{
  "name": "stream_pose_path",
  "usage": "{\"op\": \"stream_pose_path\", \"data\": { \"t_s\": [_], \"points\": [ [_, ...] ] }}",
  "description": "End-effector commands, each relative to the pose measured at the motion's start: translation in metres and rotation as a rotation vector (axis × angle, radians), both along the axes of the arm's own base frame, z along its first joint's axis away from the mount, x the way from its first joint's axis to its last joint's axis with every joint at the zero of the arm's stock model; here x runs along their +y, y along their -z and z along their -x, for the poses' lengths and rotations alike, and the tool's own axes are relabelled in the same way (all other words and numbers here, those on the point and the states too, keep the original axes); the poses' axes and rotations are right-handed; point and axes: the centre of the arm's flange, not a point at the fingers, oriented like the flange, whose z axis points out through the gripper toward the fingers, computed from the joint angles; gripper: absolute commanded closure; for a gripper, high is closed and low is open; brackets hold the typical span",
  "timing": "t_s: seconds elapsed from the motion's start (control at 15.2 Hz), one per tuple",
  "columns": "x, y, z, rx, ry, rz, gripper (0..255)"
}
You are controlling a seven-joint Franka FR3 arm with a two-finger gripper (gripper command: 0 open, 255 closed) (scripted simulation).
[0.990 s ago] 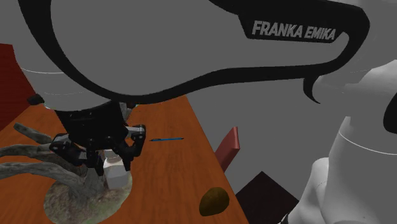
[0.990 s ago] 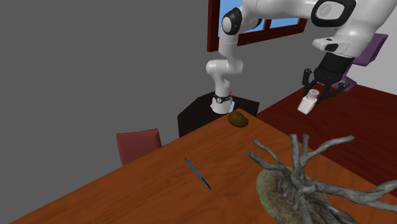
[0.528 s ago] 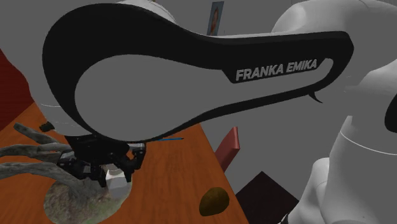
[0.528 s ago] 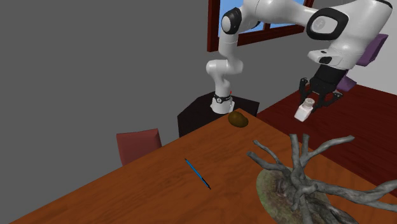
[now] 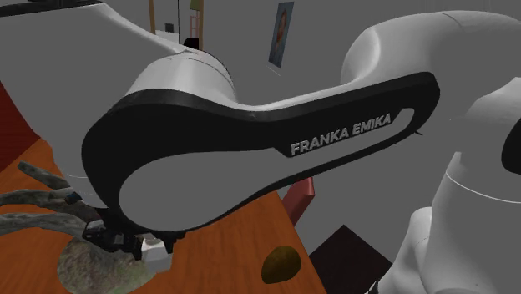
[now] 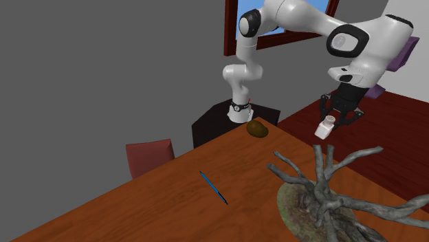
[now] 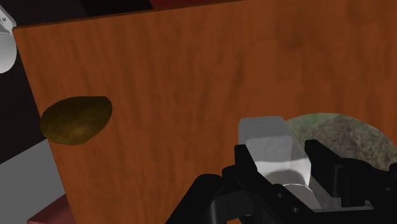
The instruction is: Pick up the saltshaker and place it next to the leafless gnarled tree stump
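Observation:
My black gripper [image 6: 336,118] is shut on a white saltshaker [image 6: 324,128] and holds it in the air above the wooden table [image 6: 158,192]. In the wrist view the fingers [image 7: 249,167] clasp the shaker [image 7: 270,147] on both sides, right beside the mossy base [image 7: 340,133] of the stump. The grey leafless gnarled stump [image 6: 328,185] stands at the second exterior view's lower right, below the held shaker. In the shoulder view the gripper [image 5: 134,242] and shaker [image 5: 156,255] hang low beside the stump's base [image 5: 92,267], mostly hidden by the arm.
A brown potato-like lump [image 6: 258,128] lies near the table edge by the arm's stand; it is also in the wrist view [image 7: 76,119]. A blue pen [image 6: 213,187] lies mid-table. A red chair [image 6: 148,157] stands beside the table.
The gripper has come down with the saltshaker and moved toward the second exterior view's left, closer to the stump's base. The arm's link now sits lower in the shoulder view.

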Motion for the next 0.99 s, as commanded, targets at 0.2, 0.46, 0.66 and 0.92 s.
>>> {"op": "stream_pose_path", "data": {
  "t_s": [0.2,0.46,0.66,0.92],
  "points": [
    [0.0,0.028,0.0,0.0,0.0,-0.001,255],
    [0.0,0.05,0.0,0.0,0.0,-0.001,255],
    [0.0,0.065,0.0,0.0,0.0,-0.001,255],
    [0.0,0.087,0.0,0.0,0.0,-0.001,255]
  ]
}}
